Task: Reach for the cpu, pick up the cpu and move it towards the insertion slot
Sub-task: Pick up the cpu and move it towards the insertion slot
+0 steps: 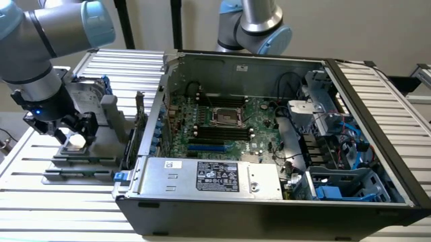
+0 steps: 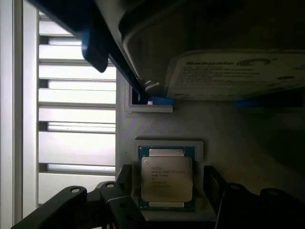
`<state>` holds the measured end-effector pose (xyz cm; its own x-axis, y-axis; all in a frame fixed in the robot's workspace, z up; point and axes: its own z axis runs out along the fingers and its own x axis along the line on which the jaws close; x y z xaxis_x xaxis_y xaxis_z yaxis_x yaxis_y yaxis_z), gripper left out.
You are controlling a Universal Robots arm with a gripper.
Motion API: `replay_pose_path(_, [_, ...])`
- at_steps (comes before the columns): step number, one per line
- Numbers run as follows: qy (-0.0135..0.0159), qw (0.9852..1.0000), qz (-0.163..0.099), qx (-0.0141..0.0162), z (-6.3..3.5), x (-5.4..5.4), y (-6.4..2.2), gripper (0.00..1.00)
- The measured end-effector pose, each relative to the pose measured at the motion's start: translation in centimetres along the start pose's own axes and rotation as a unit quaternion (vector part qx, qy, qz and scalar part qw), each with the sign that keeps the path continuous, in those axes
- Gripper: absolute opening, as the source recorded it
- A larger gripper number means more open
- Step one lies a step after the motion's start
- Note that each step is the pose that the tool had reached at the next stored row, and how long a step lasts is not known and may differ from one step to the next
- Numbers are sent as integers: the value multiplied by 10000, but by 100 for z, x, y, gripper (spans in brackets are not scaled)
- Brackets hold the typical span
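the gripper [image 1: 72, 137] hangs at the exterior view's left, low over a grey holder [image 1: 79, 162] that stands on the slatted white table [image 1: 40, 201]. the cpu [image 1: 73, 147] lies flat in that holder, straight under the gripper, with its metal top facing up. in the wrist view the cpu [image 2: 166, 179] rests in a square recess of the holder [image 2: 143, 107], its silver lid with small print framed by a thin blue-green edge. the two dark fingers [image 2: 214, 183] stand spread wide, one on each side of the chip and level with it. they straddle it and are not closed on it, and the cpu is not lifted.

just beside the cpu, farther back on the holder, the hard drive [image 1: 91, 96] stands upright in its blue frame. its white label [image 2: 228, 71] is close above the chip in the wrist view.

the open computer case [image 1: 269, 214] fills the centre and the exterior view's right. the insertion slot [image 1: 225, 116] sits on the green board [image 1: 263, 113] inside it, a shiny square frame with a dark middle, with long black memory slots [image 1: 222, 133] just below it in the frame. it is well apart from the cpu and the gripper. a second arm [image 1: 253, 22] stands behind the case at the top centre.
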<state>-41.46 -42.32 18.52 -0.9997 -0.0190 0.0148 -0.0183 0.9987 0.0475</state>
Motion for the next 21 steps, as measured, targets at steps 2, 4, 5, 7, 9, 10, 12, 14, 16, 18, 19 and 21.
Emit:
replay_pose_path(2, [2, 10000, 0, 1, -1, -4, 0, 71])
replay_pose_path(4, [4, 10000, 0, 1, -1, -5, 0, 71])
replay_pose_path(5, [4, 10000, 0, 1, -1, -5, 0, 71])
replay_pose_path(7, [5, 10000, 0, 1, -1, -5, 0, 71])
replay_pose_path(9, [8, 10000, 0, 1, -1, -5, 0, 69])
replay_pose_path(10, [9, 10000, 0, 1, -1, -6, 0, 69])
replay_pose_path(12, [11, 10000, 1, 0, -1, -6, 0, 63])
replay_pose_path(14, [14, 10000, 1, 1, -1, -6, 0, 56])
replay_pose_path(16, [17, 10000, 1, 1, -1, -5, 0, 56])
replay_pose_path(18, [20, 10000, 1, 1, -1, -5, 0, 55])
replay_pose_path(19, [21, 10000, 1, 1, -1, -6, 0, 55])
replay_pose_path(21, [22, 10000, 1, 1, -1, -6, 0, 55])
